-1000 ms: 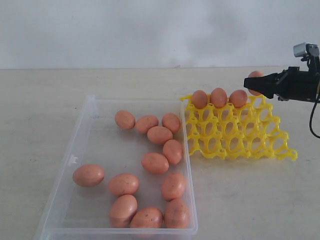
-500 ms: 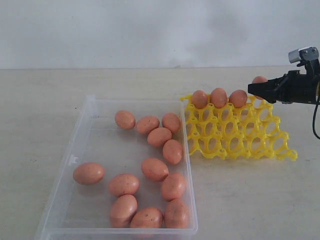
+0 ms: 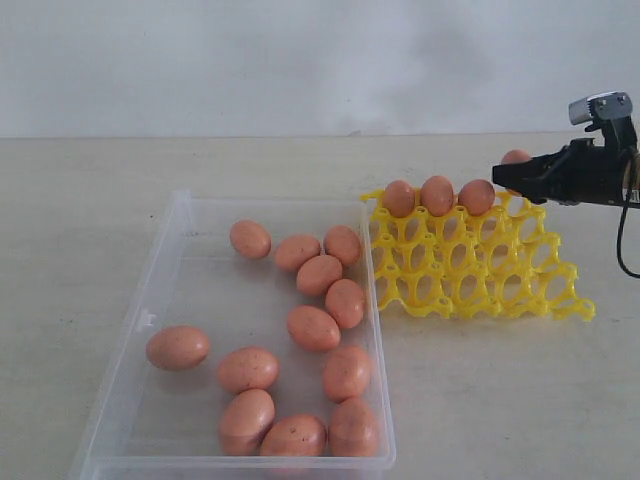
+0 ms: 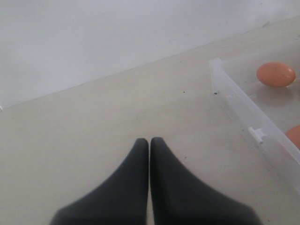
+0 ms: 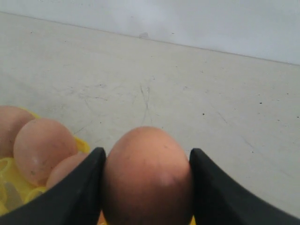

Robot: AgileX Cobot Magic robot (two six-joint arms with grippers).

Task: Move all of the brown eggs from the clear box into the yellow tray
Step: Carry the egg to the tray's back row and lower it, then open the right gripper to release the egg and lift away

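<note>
Brown eggs (image 3: 313, 327), twelve in all, lie in the box (image 3: 200, 290), and three sit along the back row of the tray (image 3: 450, 305). A fourth egg (image 5: 147, 183) is pinched in the right gripper (image 3: 508, 170), just above that row's free end cup (image 3: 516, 207). Its long axis appears to stand upright. The cup lies almost straight below, so a short descent should seat it. The left gripper (image 4: 149, 143), pressed together, sits outside the box.
</note>
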